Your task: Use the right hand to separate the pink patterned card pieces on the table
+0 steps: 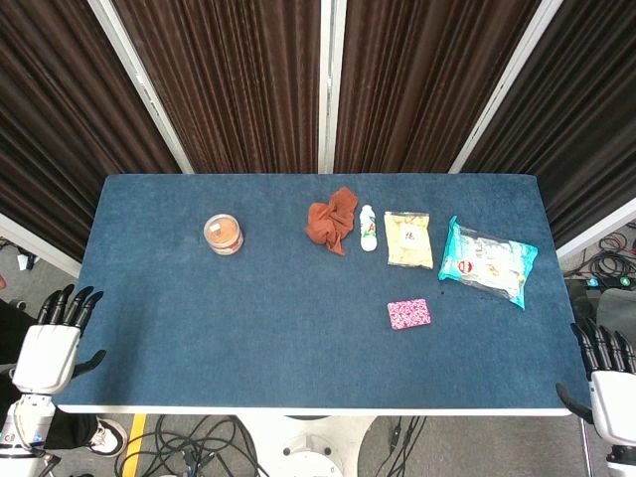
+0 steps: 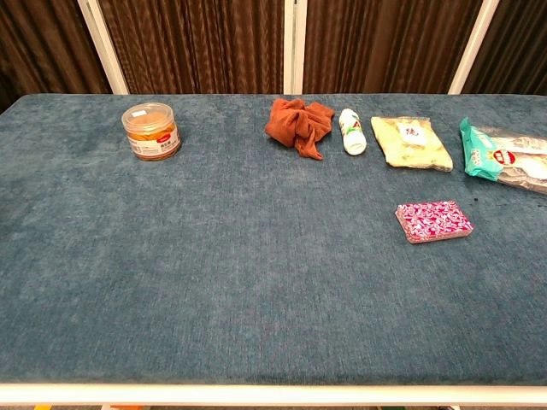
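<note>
The pink patterned card pieces (image 1: 408, 314) lie as one small stack on the blue table, right of centre; in the chest view the stack (image 2: 433, 221) sits at the right. My right hand (image 1: 608, 373) hangs off the table's right front corner, fingers spread and holding nothing, well away from the cards. Beside the left front corner my left hand (image 1: 55, 338) is also spread and empty. Neither hand shows in the chest view.
Along the back stand an orange-lidded jar (image 1: 224, 235), a crumpled rust cloth (image 1: 333, 220), a small white bottle (image 1: 369, 228), a yellow snack packet (image 1: 408, 239) and a teal bag (image 1: 487, 262). The blue table (image 1: 199, 338) has dark curtains behind.
</note>
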Controlling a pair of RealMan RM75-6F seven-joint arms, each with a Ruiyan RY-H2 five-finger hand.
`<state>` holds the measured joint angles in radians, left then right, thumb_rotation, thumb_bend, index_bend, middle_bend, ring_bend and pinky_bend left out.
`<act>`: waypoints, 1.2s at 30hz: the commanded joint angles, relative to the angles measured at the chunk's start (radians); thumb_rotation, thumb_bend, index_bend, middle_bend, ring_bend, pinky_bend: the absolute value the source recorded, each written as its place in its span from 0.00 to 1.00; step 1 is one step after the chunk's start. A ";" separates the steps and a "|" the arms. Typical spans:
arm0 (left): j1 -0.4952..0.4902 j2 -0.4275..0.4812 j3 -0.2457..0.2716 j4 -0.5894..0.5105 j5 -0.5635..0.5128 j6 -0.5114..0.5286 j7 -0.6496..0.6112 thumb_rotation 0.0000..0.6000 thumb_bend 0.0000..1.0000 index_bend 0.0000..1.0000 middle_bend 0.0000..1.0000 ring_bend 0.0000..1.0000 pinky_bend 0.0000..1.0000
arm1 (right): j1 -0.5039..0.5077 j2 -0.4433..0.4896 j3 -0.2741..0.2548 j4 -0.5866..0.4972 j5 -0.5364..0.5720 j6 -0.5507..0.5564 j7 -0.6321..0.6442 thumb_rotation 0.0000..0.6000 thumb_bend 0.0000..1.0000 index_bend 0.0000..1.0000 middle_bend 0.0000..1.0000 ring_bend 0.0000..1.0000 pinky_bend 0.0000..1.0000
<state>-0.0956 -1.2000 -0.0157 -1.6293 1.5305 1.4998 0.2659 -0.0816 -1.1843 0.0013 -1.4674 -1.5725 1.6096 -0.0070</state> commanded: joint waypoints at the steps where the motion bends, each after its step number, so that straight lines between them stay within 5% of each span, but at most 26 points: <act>1: 0.002 0.006 0.002 -0.005 0.001 0.000 -0.003 1.00 0.15 0.12 0.09 0.00 0.10 | 0.001 -0.005 -0.005 0.003 0.001 -0.009 0.001 1.00 0.12 0.00 0.00 0.00 0.00; 31: 0.003 -0.001 -0.005 -0.006 0.018 0.016 -0.037 1.00 0.15 0.12 0.09 0.00 0.10 | 0.029 0.014 0.000 -0.033 -0.001 -0.052 0.016 1.00 0.17 0.00 0.00 0.00 0.00; 33: 0.004 0.004 -0.003 -0.007 0.017 0.015 -0.042 1.00 0.15 0.12 0.09 0.00 0.10 | 0.040 0.017 0.004 -0.048 0.001 -0.067 0.011 1.00 0.17 0.00 0.00 0.06 0.12; 36: 0.005 0.010 -0.003 -0.009 0.025 0.019 -0.040 1.00 0.15 0.12 0.09 0.00 0.10 | 0.063 0.031 0.010 -0.076 0.009 -0.102 -0.005 1.00 0.19 0.00 0.03 0.46 0.65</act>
<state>-0.0911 -1.1903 -0.0184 -1.6380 1.5547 1.5187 0.2253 -0.0308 -1.1627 0.0075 -1.5274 -1.5698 1.5270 -0.0001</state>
